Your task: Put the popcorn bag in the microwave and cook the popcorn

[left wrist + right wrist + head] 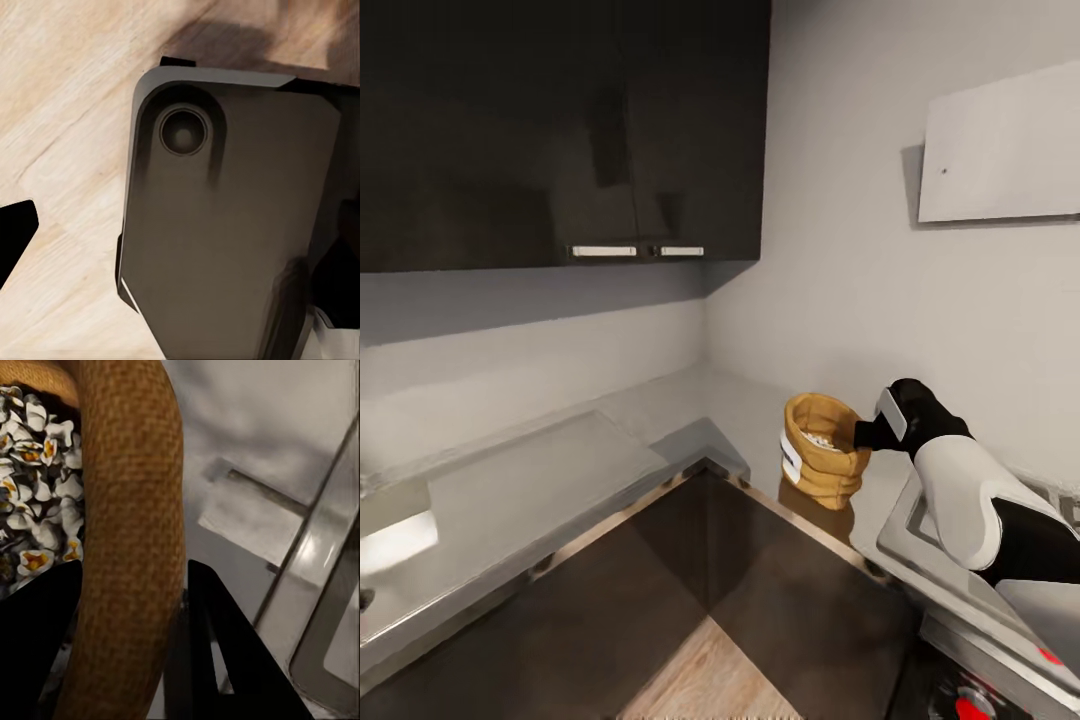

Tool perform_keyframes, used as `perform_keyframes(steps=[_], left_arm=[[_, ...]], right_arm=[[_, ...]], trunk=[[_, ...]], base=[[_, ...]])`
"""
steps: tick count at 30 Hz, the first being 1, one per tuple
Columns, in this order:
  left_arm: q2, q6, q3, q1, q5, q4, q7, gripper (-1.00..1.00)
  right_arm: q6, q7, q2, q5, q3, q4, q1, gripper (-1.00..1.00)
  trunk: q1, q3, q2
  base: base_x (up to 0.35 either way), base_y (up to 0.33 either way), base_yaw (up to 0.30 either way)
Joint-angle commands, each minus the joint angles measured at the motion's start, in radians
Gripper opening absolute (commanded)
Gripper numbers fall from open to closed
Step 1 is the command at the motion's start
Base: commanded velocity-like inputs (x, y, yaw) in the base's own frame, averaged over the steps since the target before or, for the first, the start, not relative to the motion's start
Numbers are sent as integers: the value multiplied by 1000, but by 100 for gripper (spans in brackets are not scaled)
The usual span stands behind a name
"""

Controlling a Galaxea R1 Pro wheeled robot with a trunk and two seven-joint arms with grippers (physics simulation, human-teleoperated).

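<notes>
White-and-black right arm (glossy shell), black fingers

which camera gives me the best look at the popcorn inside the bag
The right wrist view: the popcorn sits close up, pale pieces with yellow centres, behind the popcorn bag rim, which runs between the right tool fingers. The head view shows just a pale patch of it in the bag's mouth. The left wrist view looks at wooden floor instead.

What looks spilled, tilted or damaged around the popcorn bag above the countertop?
Nothing stands out. The popcorn bag is held upright just above the countertop, and the popcorn lies inside it with none spilled. The right tool has one finger on each side of the rolled rim.
</notes>
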Motion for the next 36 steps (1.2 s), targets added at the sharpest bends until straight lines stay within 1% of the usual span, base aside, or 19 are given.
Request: perform_keyframes(steps=[1, 11, 22, 28, 36], left_arm=[[0, 1, 4, 0, 1, -2, 1, 100], [0, 1, 4, 0, 1, -2, 1, 100], [1, 1, 5, 0, 1, -2, 1, 100], [1, 1, 6, 0, 1, -2, 1, 100], [1, 1, 6, 0, 1, -2, 1, 100]], right_arm=[[3, -1, 1, 4, -8, -1, -1, -100], [4, -2, 1, 4, -8, -2, -1, -100], [4, -2, 0, 4, -8, -2, -1, -100], [4, -2, 0, 4, -8, -3, -1, -100], [3, -2, 1, 4, -8, -2, -1, -100]], trunk=[[-1, 1, -1], [-1, 17, -1], [-1, 33, -1], [-1, 42, -1], [-1, 51, -1]], base=[[-340, 0, 0], [-340, 0, -25], [-336, 11, -186], [-221, 199, -212], [-15, 288, -219]])
